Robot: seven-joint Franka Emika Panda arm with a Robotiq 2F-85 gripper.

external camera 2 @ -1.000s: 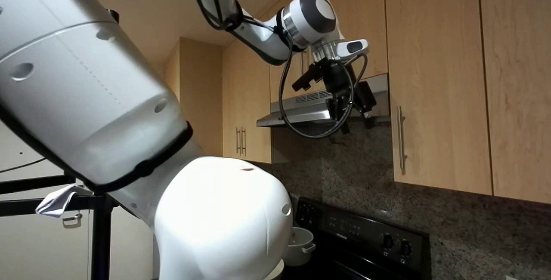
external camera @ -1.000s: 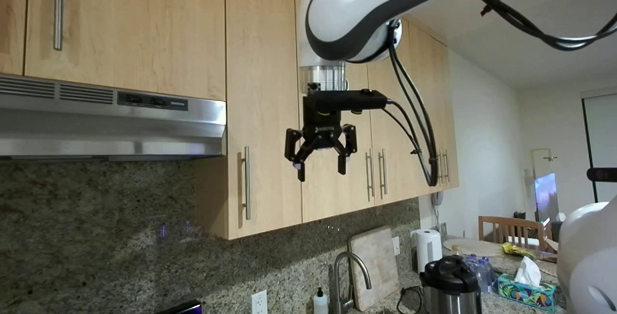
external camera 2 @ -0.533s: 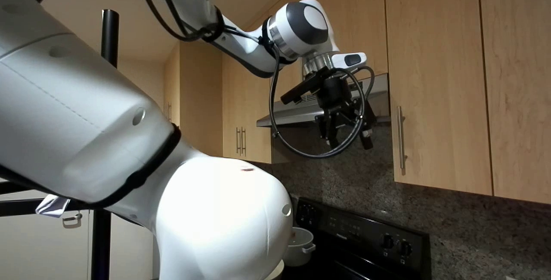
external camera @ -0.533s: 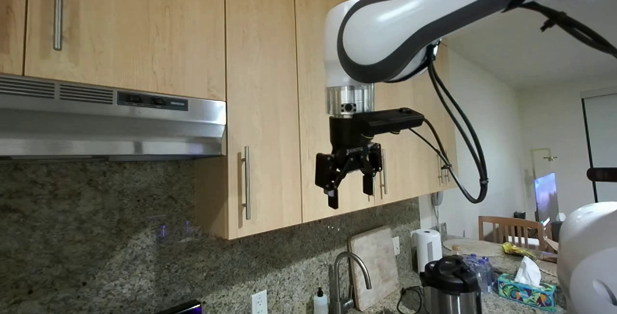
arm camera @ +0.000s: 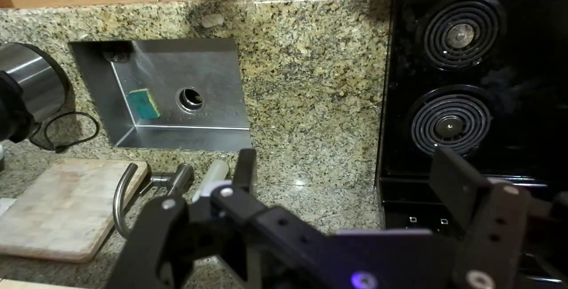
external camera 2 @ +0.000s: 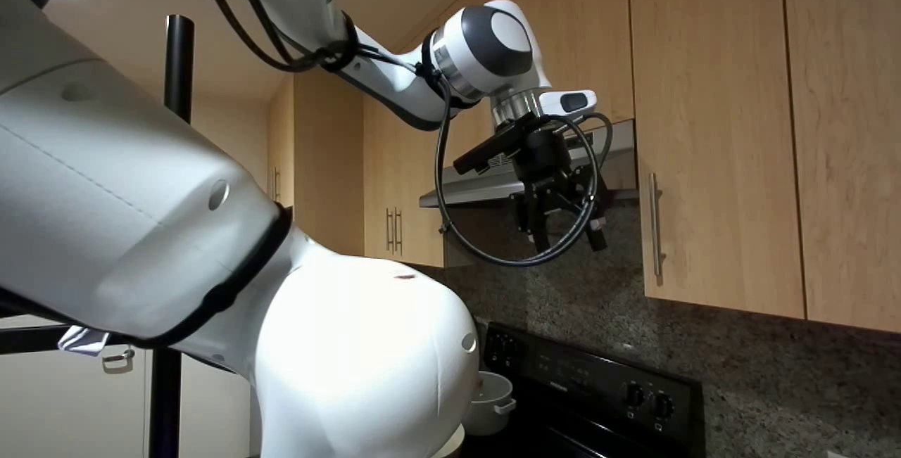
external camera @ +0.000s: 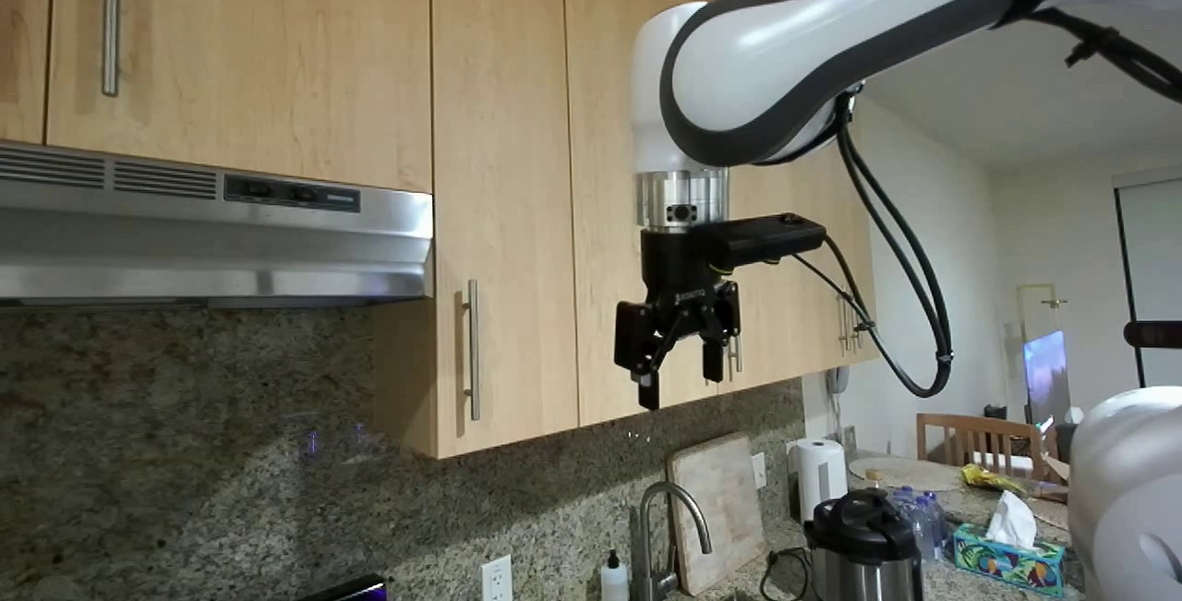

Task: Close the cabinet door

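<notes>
Above the granite backsplash (external camera: 231, 426), the maple cabinet door (external camera: 503, 195) looks flush; closing seems done. Jaws apart; next, retreat.

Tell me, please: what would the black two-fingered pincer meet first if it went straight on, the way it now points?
Probably the tan speckled granite countertop between the rectangular steel sink and black coil stove; the pincer points downward, but depth is unclear.

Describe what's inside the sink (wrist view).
A green sponge lies in the sink, left of the drain. The countertop hides the right wall and anything against it; the upper-left corner is too dark to tell.
</notes>
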